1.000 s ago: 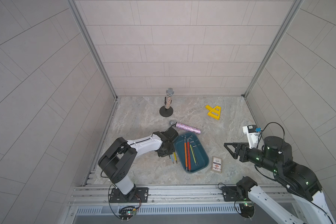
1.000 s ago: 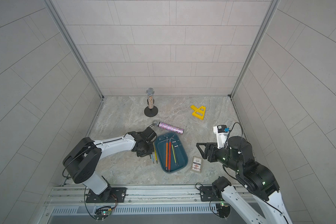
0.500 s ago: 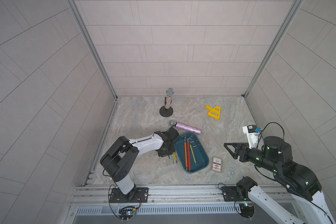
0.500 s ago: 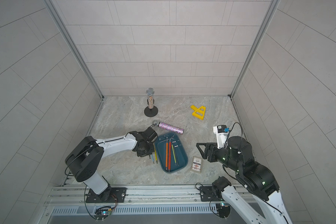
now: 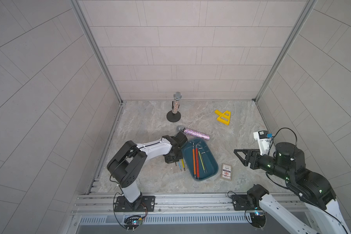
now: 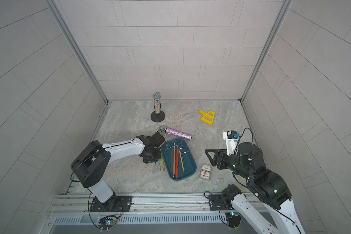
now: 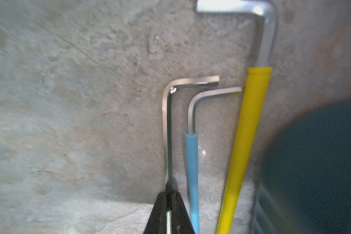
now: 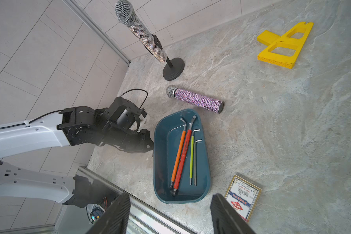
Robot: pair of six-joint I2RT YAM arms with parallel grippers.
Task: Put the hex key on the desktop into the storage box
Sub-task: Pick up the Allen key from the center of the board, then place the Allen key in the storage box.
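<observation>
Hex key (image 7: 167, 125), the bare silver one, is pinched by its long part in the left tool (image 7: 169, 202), which is squeezed tight on it. It is seen on the bench (image 7: 69, 101), next to a blue key (image 7: 192, 162) and a yellow key (image 7: 245, 141), just beside the storage box (image 7: 312, 162). Other keys (image 8: 183, 160) are laid inside the box. The right tool (image 8: 170, 199) is held wide apart with nothing in it, away from the box.

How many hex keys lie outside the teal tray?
3, side by side beside the dark teal plastic tray: bare steel key in the left gripper, blue-sleeved key, yellow-sleeved key.
</observation>
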